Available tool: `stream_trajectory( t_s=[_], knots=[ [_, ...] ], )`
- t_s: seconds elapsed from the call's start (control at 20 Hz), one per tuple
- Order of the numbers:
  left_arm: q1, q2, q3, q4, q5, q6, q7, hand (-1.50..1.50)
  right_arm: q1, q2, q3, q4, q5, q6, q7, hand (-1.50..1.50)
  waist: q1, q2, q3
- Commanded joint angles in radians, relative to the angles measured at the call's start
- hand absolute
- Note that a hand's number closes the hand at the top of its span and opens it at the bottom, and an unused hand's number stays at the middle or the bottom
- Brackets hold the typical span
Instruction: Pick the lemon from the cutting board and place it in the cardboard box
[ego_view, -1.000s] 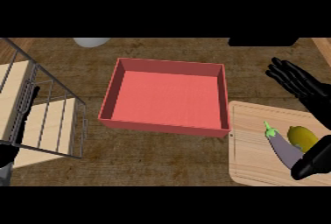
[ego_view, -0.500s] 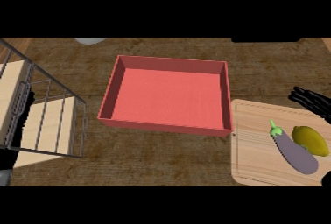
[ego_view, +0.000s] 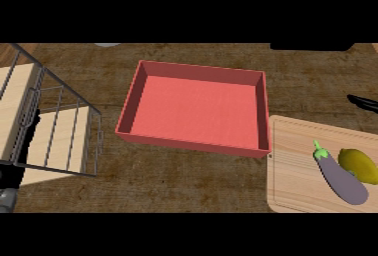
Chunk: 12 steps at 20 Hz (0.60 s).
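Observation:
A yellow lemon (ego_view: 359, 165) lies on the wooden cutting board (ego_view: 295, 175) at the right, touching a purple eggplant (ego_view: 342, 180) on its left. The box (ego_view: 193, 110) is red with an empty floor and stands at the middle, just left of the board. Of my right hand (ego_view: 363, 101) only straight black fingertips show at the right edge, above the board and apart from the lemon. A small part of my left hand (ego_view: 9, 172) shows at the lower left edge, holding nothing that I can see.
A wire rack (ego_view: 52, 125) over pale wooden shelves fills the left side. A grey object (ego_view: 107, 45) and a black object (ego_view: 310, 46) sit at the counter's far edge. Bare wooden counter (ego_view: 184, 180) lies in front of the box.
My right hand has drawn back to the right, from over the board to the view's edge. The lemon, eggplant and box have kept their places on the counter.

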Motion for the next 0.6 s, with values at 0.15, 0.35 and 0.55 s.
stream_trajectory(
  t_s=[0.15,0.35,0.55],
  knots=[
    [-0.060,-0.007,0.003,0.066,-0.008,-0.017,0.024,0.00,-0.060,-0.119,0.173,0.071,0.307,-0.011,-0.300,-1.50,0.020,-0.002,-0.007],
    [-0.095,-0.008,-0.006,0.069,-0.024,-0.022,0.059,0.00,-0.101,-0.124,0.276,0.175,0.455,-0.116,-0.372,-1.50,0.019,-0.007,-0.008],
    [-0.104,-0.028,-0.006,0.101,-0.030,-0.030,0.050,0.00,-0.176,-0.099,0.342,0.303,0.520,-0.144,-0.444,-1.50,0.018,-0.008,-0.009]
  ],
)
